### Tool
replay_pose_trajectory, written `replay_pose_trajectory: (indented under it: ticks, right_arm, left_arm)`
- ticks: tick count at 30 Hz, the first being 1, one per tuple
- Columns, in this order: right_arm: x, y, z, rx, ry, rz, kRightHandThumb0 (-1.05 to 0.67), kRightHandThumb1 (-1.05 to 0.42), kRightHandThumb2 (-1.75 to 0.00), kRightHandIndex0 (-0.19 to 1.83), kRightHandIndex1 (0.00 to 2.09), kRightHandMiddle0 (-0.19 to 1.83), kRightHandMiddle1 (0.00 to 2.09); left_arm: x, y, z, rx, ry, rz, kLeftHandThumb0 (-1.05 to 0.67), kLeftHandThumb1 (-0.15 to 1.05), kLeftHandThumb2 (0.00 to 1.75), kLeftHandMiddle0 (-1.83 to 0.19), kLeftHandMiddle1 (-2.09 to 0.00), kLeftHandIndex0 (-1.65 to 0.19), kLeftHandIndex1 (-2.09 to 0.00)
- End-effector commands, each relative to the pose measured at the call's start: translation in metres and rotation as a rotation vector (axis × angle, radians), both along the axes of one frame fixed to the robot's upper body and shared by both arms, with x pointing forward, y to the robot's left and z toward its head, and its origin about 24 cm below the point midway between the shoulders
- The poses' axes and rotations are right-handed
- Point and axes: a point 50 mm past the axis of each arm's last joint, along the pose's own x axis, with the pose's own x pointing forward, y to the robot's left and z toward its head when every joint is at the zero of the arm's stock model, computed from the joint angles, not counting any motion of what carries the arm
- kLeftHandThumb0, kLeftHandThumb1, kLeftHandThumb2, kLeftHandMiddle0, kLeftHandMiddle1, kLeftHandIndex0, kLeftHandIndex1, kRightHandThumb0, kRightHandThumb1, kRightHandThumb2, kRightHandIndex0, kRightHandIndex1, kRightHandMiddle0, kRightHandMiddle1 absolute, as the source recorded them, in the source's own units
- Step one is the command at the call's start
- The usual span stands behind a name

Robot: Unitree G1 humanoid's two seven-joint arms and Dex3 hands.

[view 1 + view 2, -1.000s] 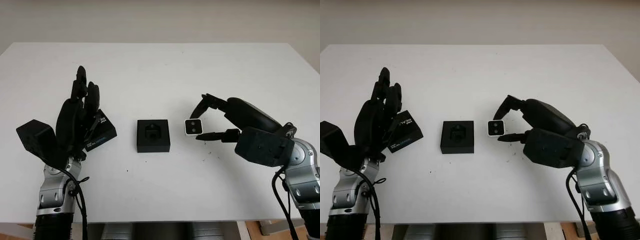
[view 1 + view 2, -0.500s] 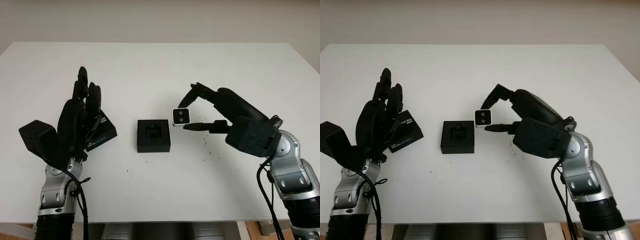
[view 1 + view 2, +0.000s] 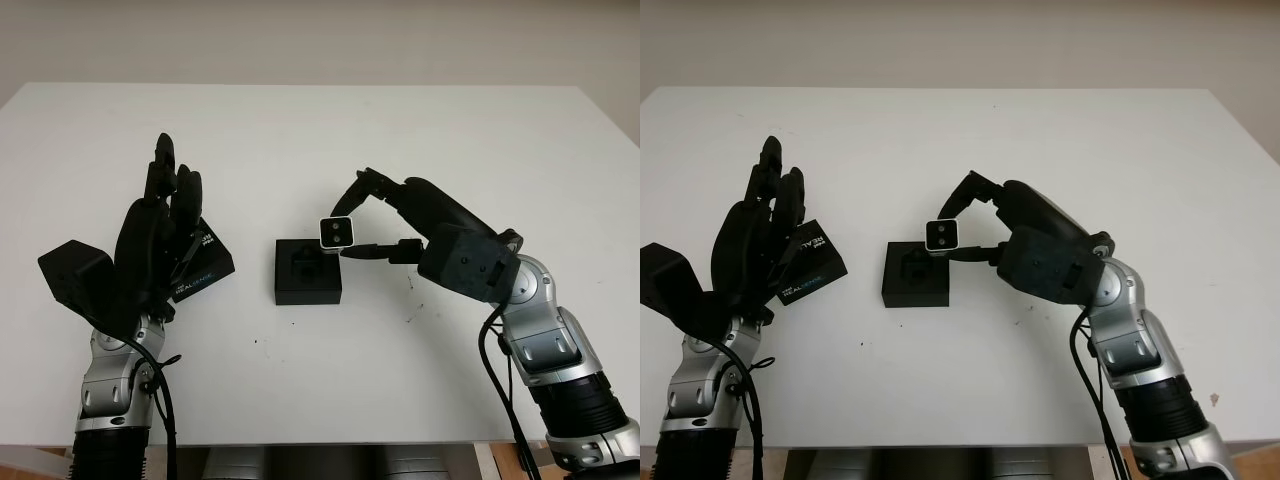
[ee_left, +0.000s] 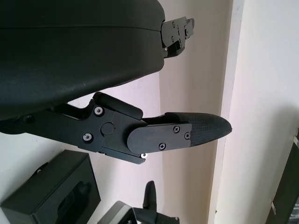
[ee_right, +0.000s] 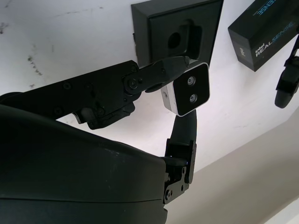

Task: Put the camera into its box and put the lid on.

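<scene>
Left robot hand (image 3: 160,235) open, raised near the worktop's (image 3: 320,130) left front, holding nothing. Lid (image 3: 200,263) lies on the worktop just to the right of it, not yet on. Right robot hand (image 3: 345,228) pinches the camera (image 3: 337,233) above the right edge of the open box (image 3: 308,271). Judgement: camera grasped, insertion and lidding both remain.

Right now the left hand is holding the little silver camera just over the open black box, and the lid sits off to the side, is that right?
Not quite: the right hand, not the left, holds the camera over the box, as the left eye view shows. The left hand is open by the lid.
</scene>
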Motion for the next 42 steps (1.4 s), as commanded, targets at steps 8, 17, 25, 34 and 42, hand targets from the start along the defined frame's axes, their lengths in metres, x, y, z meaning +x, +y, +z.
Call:
replay_pose_trajectory:
  ticks: [8,17,25,34,42]
  right_arm:
    - [0.003,0.014,0.0,0.051,-0.016,0.017,-0.42,-1.05,-0.13,0.11,0.05,0.28,1.83]
    - [0.0,0.021,-0.01,0.098,-0.007,0.005,-0.42,-1.05,-0.13,0.12,0.06,0.27,1.84]
    - [-0.002,0.025,-0.015,0.109,0.017,-0.006,-0.41,-1.05,-0.12,0.13,0.06,0.26,1.86]
    - [-0.003,0.024,-0.021,0.094,0.033,-0.009,-0.41,-1.05,-0.12,0.12,0.05,0.24,1.86]
    - [-0.003,0.024,-0.025,0.078,0.043,-0.015,-0.41,-1.05,-0.13,0.12,0.05,0.27,1.84]
  left_arm:
    - [-0.001,-0.002,0.003,-0.004,-0.024,0.008,-0.73,1.05,0.48,0.19,0.0,0.19,0.0]
    - [-0.001,-0.004,0.003,-0.013,-0.024,-0.004,-0.73,1.05,0.48,0.19,0.0,0.19,0.0]
    - [0.0,-0.004,0.004,-0.006,-0.027,0.004,-0.73,1.05,0.49,0.19,0.0,0.19,0.0]
    - [-0.001,-0.003,0.004,-0.014,-0.031,-0.002,-0.73,1.05,0.48,0.19,0.0,0.19,0.0]
    - [-0.001,-0.003,0.004,-0.005,-0.032,0.008,-0.74,1.05,0.47,0.19,0.0,0.19,0.0]
